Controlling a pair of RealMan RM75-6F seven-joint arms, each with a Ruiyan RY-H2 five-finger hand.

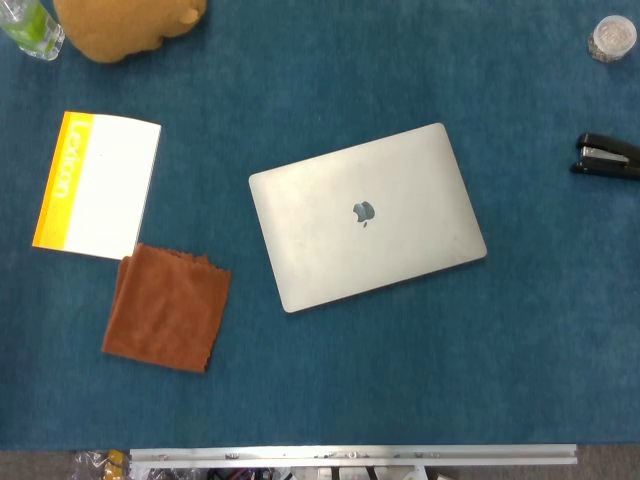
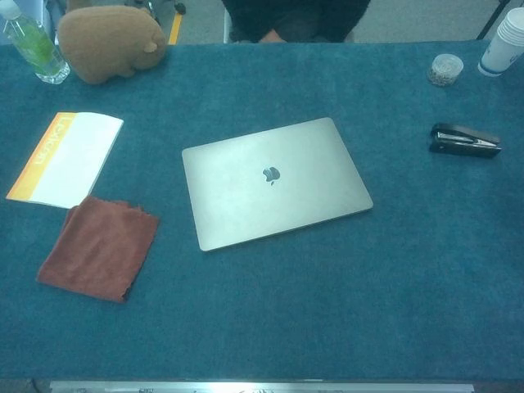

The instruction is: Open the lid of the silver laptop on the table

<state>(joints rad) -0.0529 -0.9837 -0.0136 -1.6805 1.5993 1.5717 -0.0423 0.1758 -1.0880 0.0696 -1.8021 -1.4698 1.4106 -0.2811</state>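
The silver laptop (image 1: 366,216) lies flat with its lid down in the middle of the blue table, turned a little so its right side points away from me; in the chest view the laptop (image 2: 274,182) shows the same way, logo up. Neither of my hands appears in the head view or the chest view.
A brown cloth (image 1: 167,307) and a white and yellow booklet (image 1: 98,184) lie left of the laptop. A plush toy (image 2: 109,40) and a bottle (image 2: 33,45) stand at the far left. A black stapler (image 2: 464,140), a small jar (image 2: 445,70) and stacked cups (image 2: 508,41) are at the right.
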